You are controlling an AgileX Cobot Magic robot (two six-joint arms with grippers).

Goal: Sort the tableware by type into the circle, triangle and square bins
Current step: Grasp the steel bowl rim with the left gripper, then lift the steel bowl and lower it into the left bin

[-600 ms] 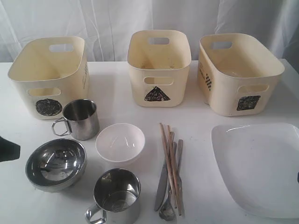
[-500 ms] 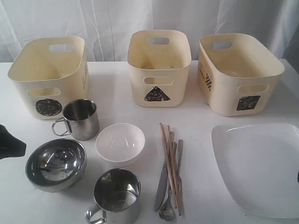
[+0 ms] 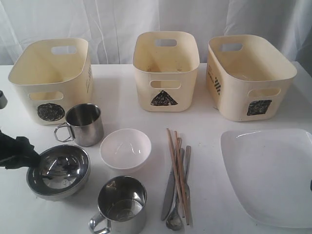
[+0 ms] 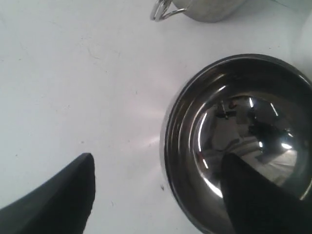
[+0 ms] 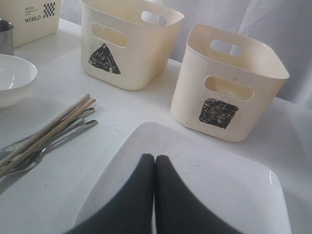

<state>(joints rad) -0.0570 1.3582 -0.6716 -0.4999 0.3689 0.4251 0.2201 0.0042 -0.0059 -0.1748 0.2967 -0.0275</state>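
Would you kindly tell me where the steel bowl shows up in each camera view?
Exterior view: the steel bowl sits at lower left, in front of the circle bin.
Left wrist view: it fills much of the picture, with the open left gripper straddling its rim.
Right wrist view: not in it.
Shared landmark: the handled steel mug just beyond the bowl, in the exterior and left wrist views.

Left end effector (image 4: 157, 157) spread; right end effector (image 5: 155, 158) closed.
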